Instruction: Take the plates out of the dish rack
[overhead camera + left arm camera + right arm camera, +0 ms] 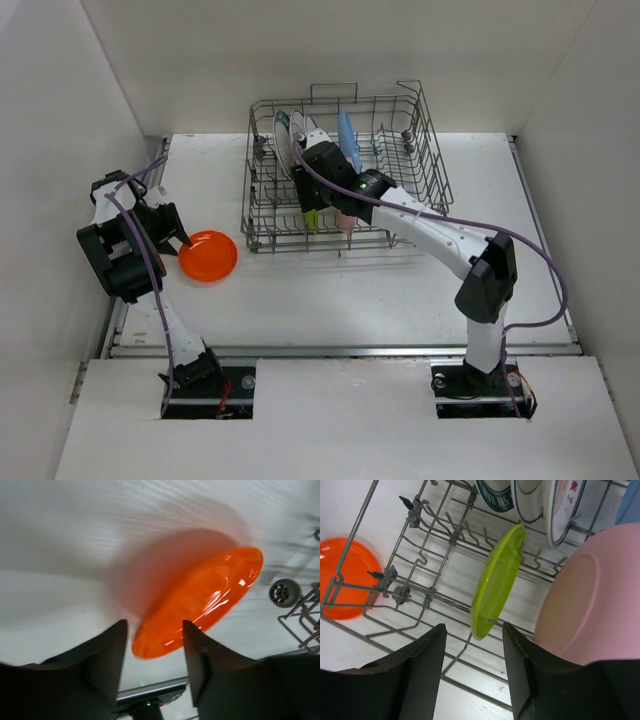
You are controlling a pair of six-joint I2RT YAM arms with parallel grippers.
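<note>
The small orange plate is tilted over the table left of the dish rack. My left gripper is at its left rim; in the left wrist view the gripper is open, with the near edge of the orange plate between the fingertips and free of both. My right gripper reaches down into the rack. It is open astride the lower edge of the upright lime-green plate, not touching it. A pink plate stands just right of it.
White patterned plates and a teal-rimmed one stand further back in the rack, a light blue plate to their right. Rack wires and tines surround my right fingers. White walls enclose the table.
</note>
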